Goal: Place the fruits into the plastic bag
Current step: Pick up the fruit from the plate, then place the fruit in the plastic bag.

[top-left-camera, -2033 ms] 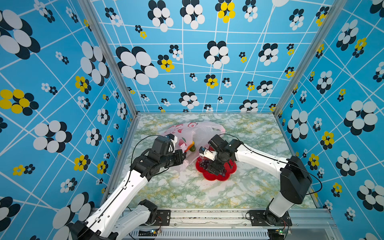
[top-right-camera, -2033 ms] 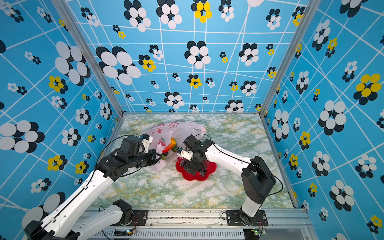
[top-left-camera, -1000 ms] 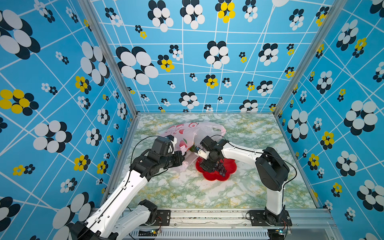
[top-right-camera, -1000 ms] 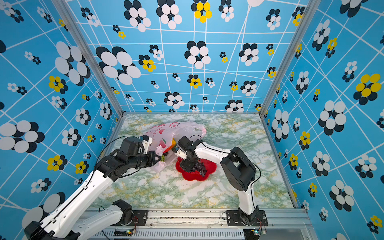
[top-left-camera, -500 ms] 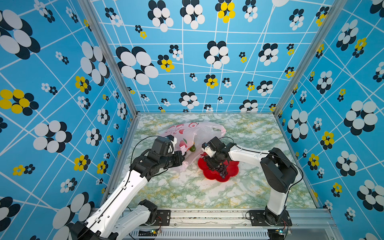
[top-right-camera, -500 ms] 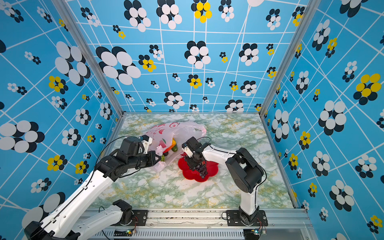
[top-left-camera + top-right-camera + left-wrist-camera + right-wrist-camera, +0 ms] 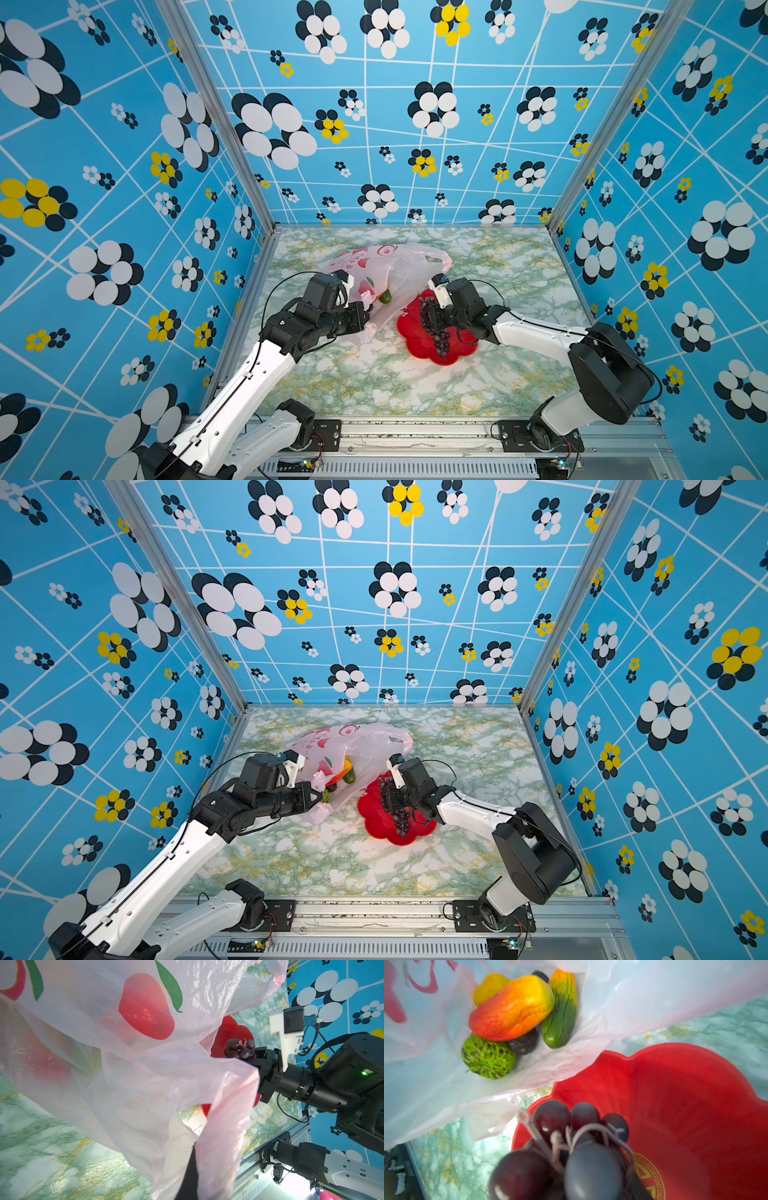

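Since a second ago, the right claw has turned and closed on the grape bunch, which hangs over the red dish. The left claw pinches the bag's edge. The bag lies at the dish's eleven o'clock, with other fruits inside.

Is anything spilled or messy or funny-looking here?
Nothing is spilled or broken. The only untidy thing is the plastic bag: it lies crumpled on its side, one edge pinched up by the left hand, fruits heaped inside. The right hand grips the grape bunch above the red dish.
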{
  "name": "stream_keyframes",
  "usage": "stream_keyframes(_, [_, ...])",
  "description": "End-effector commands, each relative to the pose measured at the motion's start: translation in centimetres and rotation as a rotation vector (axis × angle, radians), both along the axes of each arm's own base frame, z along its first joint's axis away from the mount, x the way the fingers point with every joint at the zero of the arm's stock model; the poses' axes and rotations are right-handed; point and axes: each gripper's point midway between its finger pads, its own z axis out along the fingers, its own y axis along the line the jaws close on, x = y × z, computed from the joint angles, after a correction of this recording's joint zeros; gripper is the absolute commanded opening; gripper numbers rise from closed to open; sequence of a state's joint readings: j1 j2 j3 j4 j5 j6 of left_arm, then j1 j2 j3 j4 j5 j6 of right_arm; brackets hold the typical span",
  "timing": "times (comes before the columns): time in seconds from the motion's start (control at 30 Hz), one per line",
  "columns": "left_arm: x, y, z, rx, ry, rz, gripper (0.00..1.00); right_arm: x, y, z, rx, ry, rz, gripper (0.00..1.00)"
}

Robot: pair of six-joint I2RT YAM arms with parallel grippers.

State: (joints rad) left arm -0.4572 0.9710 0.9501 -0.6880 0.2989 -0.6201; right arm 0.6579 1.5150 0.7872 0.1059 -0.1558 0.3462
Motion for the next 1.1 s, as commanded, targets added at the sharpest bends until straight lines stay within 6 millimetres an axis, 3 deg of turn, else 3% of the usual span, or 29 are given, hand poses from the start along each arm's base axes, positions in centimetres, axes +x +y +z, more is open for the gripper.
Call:
stream_keyframes(0.0, [0.0, 0.0, 1.0, -0.018, -0.023, -0.001, 0.00, 0.7, -0.3, 3.5, 0.121, -0.090, -0.074, 0.40])
stream_keyframes(0.27, [0.0, -0.2, 1.3, -0.007, -0.037, -0.014, 0.00, -0.4, -3.1, 8.4, 0.159, -0.208, -0.147, 0.39])
stream_keyframes(0.6, [0.0, -0.2, 1.5, -0.005, -0.042, -0.016, 0.00, -0.7, -4.9, 19.0, 0.239, -0.381, -0.197, 0.38])
stream_keyframes(0.83, [-0.1, -0.3, 1.5, -0.010, -0.039, -0.014, 0.00, 0.5, -2.9, 25.7, 0.313, -0.454, -0.153, 0.36])
stream_keyframes(1.07, [0.1, -0.4, 2.3, -0.021, -0.044, -0.011, 0.00, 2.9, 0.6, 29.2, 0.382, -0.500, -0.103, 0.36])
